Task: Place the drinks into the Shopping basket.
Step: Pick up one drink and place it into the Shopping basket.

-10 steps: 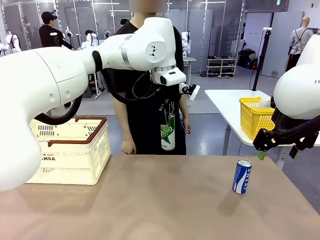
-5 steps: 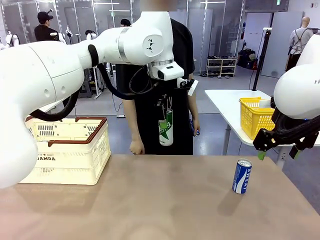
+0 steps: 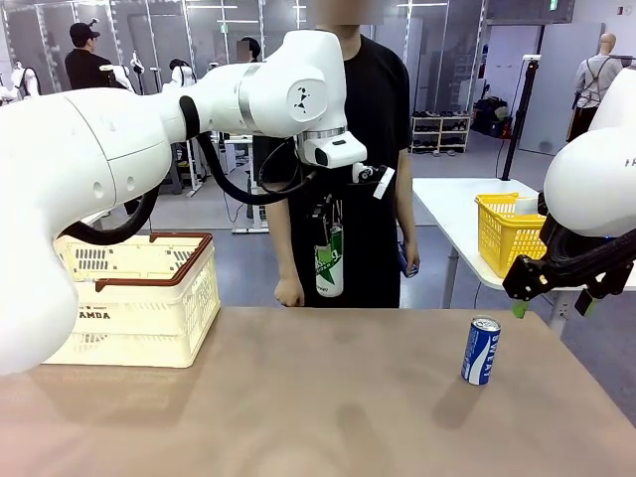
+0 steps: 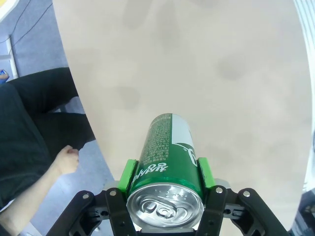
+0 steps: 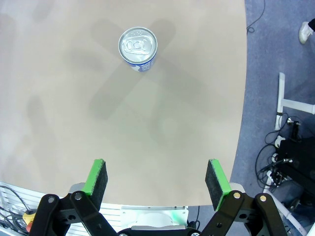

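Person has stepped right beyond the brown table; blue can upright.

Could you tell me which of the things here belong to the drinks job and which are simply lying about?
Part of the job:
- green can, held by the left gripper above the table
- blue can, standing on the table
- cream basket, at the table's left end

Lying about:
- yellow basket, on the white side table
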Robot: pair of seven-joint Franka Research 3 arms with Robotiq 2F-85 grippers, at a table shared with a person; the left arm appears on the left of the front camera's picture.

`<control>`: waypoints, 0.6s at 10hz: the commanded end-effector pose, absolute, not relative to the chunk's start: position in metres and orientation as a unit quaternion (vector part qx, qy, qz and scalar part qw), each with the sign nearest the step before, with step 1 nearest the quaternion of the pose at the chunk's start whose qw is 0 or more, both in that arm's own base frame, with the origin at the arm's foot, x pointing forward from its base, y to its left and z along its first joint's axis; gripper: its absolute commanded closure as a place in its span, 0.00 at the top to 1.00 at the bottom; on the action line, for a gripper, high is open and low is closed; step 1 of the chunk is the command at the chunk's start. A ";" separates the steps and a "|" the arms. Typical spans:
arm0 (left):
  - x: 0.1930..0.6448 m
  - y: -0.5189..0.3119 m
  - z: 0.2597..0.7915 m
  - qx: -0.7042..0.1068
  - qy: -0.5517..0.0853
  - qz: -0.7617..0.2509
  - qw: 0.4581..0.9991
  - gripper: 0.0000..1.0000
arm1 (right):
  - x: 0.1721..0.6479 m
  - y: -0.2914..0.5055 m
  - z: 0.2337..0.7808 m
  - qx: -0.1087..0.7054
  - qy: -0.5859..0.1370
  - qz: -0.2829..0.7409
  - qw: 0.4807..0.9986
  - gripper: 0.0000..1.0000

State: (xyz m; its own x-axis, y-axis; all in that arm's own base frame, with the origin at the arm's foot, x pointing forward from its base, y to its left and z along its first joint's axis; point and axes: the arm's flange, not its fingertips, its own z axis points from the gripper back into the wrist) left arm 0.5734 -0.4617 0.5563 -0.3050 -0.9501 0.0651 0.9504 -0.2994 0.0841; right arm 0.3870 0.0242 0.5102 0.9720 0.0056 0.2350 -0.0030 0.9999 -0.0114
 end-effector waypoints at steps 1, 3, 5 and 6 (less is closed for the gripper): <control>0.581 -0.457 0.559 -0.004 -0.060 -0.802 0.594 0.59 | 0.387 0.022 0.511 -0.007 -0.119 0.003 0.993 1.00; 0.600 -0.422 0.572 0.023 -0.049 -0.789 0.612 0.59 | 0.387 0.022 0.511 -0.007 -0.119 0.003 0.993 1.00; 0.613 -0.375 0.586 0.022 -0.058 -0.775 0.629 0.59 | 0.387 0.022 0.511 -0.007 -0.119 0.003 0.993 1.00; 0.619 -0.346 0.597 0.022 -0.073 -0.751 0.656 0.59 | 0.387 0.022 0.511 -0.007 -0.119 0.003 0.993 1.00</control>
State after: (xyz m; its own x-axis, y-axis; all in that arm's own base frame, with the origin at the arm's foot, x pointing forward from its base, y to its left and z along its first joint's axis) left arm 0.6281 -0.3666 0.5829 -0.1729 -0.9843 0.0352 0.9771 -0.1669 0.1320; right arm 0.3869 0.0242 0.5101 0.9720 0.0055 0.2349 -0.0030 0.9999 -0.0113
